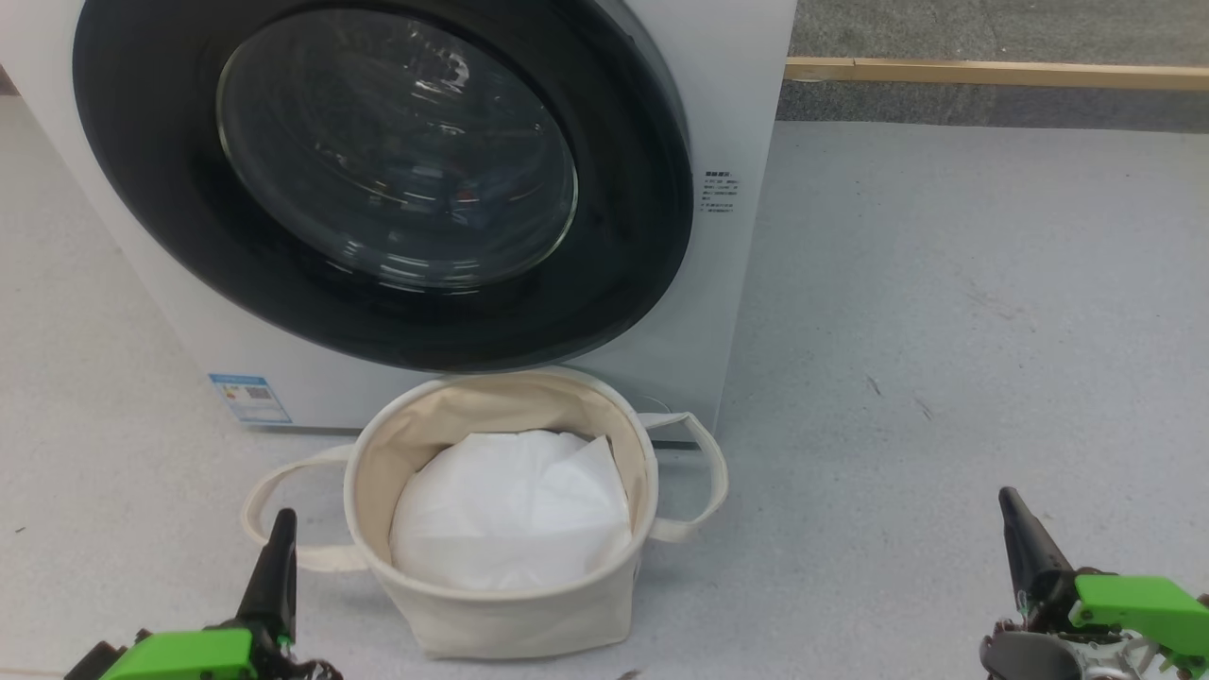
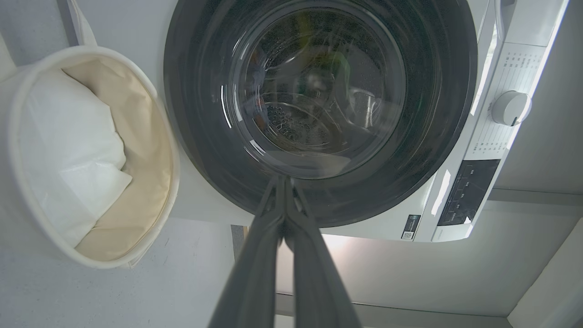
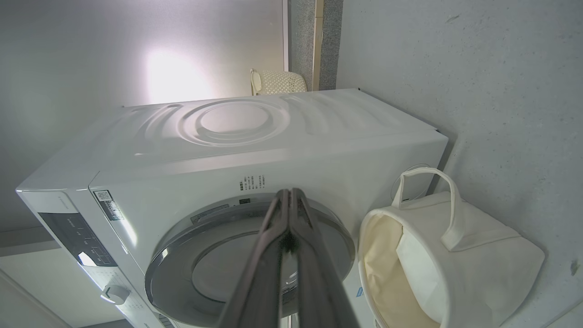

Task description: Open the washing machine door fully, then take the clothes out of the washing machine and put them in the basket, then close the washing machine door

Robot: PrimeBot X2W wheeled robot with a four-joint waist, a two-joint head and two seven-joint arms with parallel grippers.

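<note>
Facing the washing machine (image 1: 741,113) from above in front, you have the left gripper (image 1: 281,519) and the right gripper (image 1: 1007,496) hanging short of the machine's front, one on each side of the basket (image 1: 501,619), each with its two dark fingers pressed together on nothing. The washing machine door (image 1: 142,142) sits shut against the machine's face, its bulging glass porthole (image 1: 397,151) full of reflections. The clothes presumably lie behind it in the drum, but you cannot make them out through the glass. The cream canvas basket stands on the floor at the machine's foot, just below the door, holding a white liner (image 1: 510,515) and no garment. Expect the door to be rigid, glossy and slick, held by a latch and then swinging freely on its hinge. No handle or recess can be made out, so look for one along the black rim, perhaps at the edge nearest the small text sticker (image 1: 720,194). Hook a finger behind it rather than pressing on the glass. The garment should be light, soft and limp: pinch a fold and lift it clear of the drum mouth. The basket is light and soft-walled, so it may shift if the opening door bumps it.
</note>
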